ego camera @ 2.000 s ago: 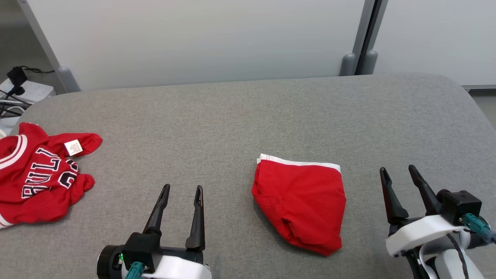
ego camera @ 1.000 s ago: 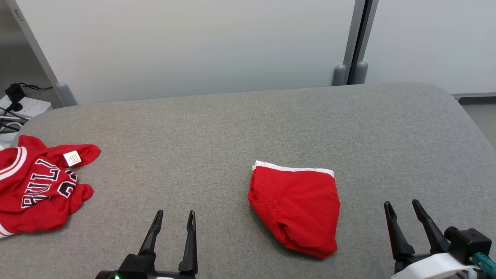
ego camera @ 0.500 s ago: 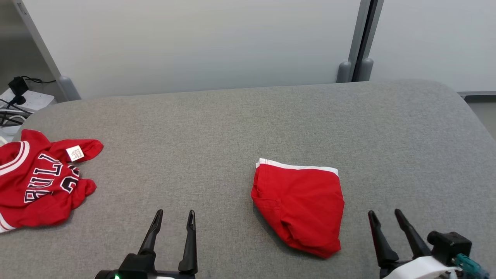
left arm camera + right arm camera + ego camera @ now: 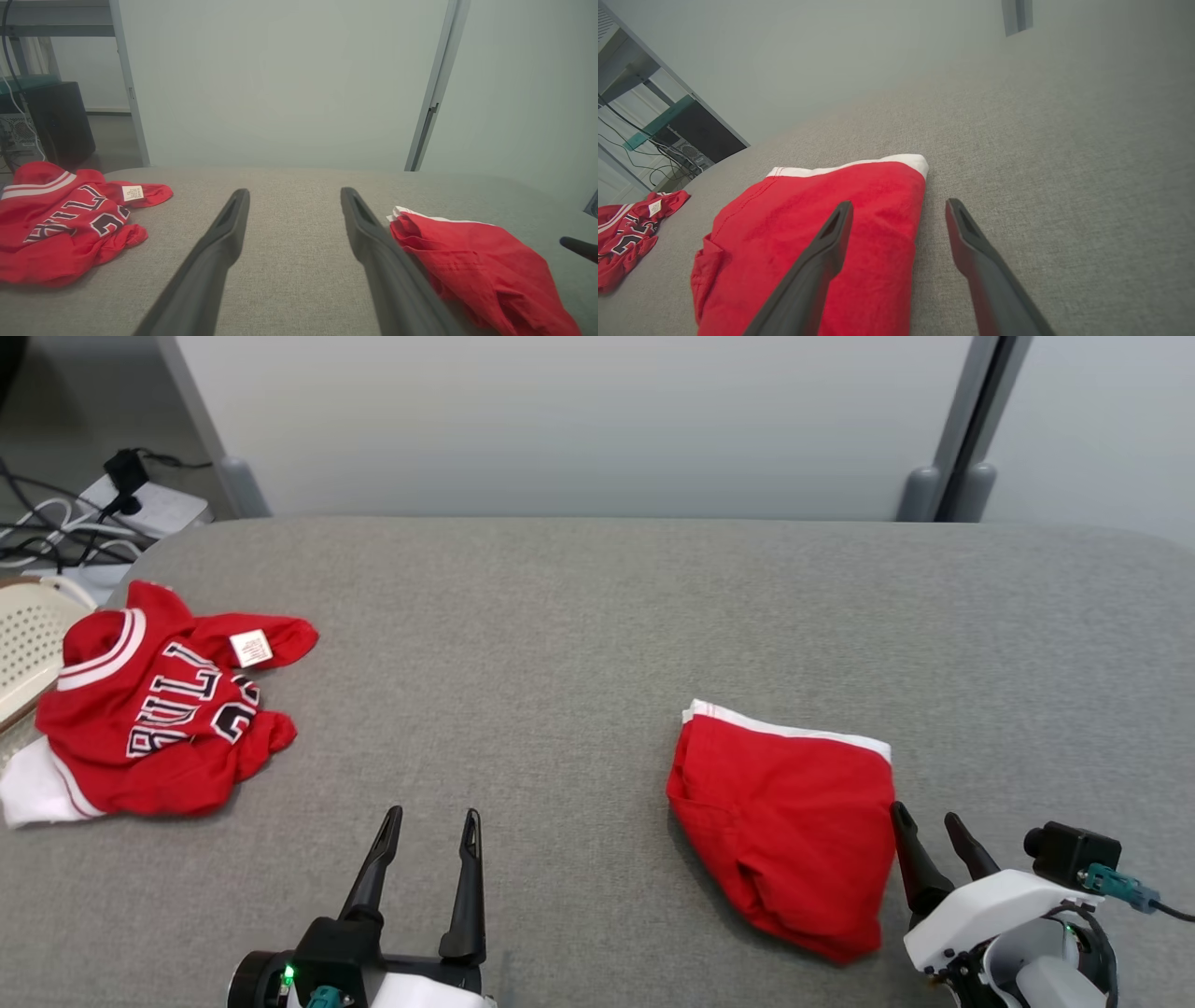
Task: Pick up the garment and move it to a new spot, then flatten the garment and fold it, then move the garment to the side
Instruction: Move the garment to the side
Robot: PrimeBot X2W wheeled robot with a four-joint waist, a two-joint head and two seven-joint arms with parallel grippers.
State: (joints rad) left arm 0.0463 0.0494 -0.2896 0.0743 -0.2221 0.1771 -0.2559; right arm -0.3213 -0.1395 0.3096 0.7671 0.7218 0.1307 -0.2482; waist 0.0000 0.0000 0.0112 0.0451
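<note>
Folded red shorts [image 4: 789, 821] with a white waistband lie on the grey table [image 4: 560, 616] at the right of centre; they also show in the left wrist view [image 4: 481, 266] and the right wrist view [image 4: 817, 233]. My right gripper [image 4: 926, 817] stands open at the shorts' right edge, its left finger over the red cloth, nothing held. My left gripper [image 4: 429, 817] stands open near the front edge, left of the shorts, over bare table. A crumpled red jersey [image 4: 159, 719] with black lettering lies at the far left.
A cream perforated basket [image 4: 23, 644] sits past the table's left edge. A power strip and cables [image 4: 112, 513] lie on the floor at the back left. A pale wall panel with a grey post [image 4: 962, 429] stands behind the table.
The head camera has swung left, shifting the whole picture right. My right gripper has come in to the shorts' right edge. The left gripper has moved a little left, away from the shorts.
</note>
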